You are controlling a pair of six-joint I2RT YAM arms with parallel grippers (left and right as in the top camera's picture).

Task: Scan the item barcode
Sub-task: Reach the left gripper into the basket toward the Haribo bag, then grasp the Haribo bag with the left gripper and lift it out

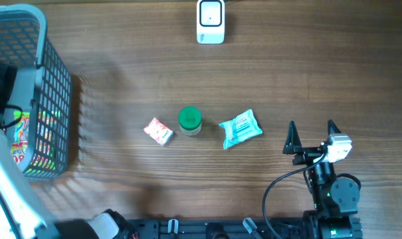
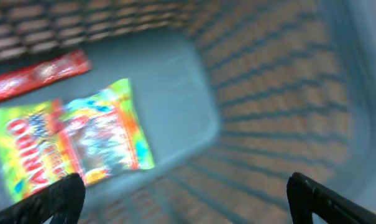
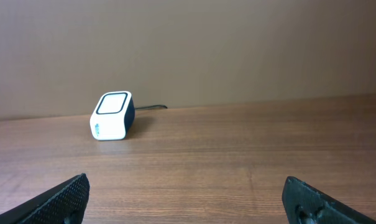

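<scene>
Left gripper [image 2: 188, 194] hangs inside the grey-blue plastic mesh basket [image 1: 60, 106], jaws spread wide, nothing between them. Under it a bright yellow-green gummy sweet bag [image 2: 82, 140] lies flat on the basket floor, touching a red foil packet [image 2: 41, 73]. Right gripper [image 1: 311, 130] sits at the near right of the wooden table [image 1: 121, 73], also wide and empty, its camera facing the white box-shaped barcode scanner [image 1: 210, 21] at the far edge, centre. Three items lie in a row mid-table, well short of the scanner: small pink-and-white packet [image 1: 159, 131], green-lidded round jar [image 1: 189, 121], teal plastic wipes pack [image 1: 240, 129]. My read: left gripper is reaching down for a packet in the basket. Next move: close the left gripper on a packet in the basket, find its barcode face (none visible from here), present it square to the scanner window.
</scene>
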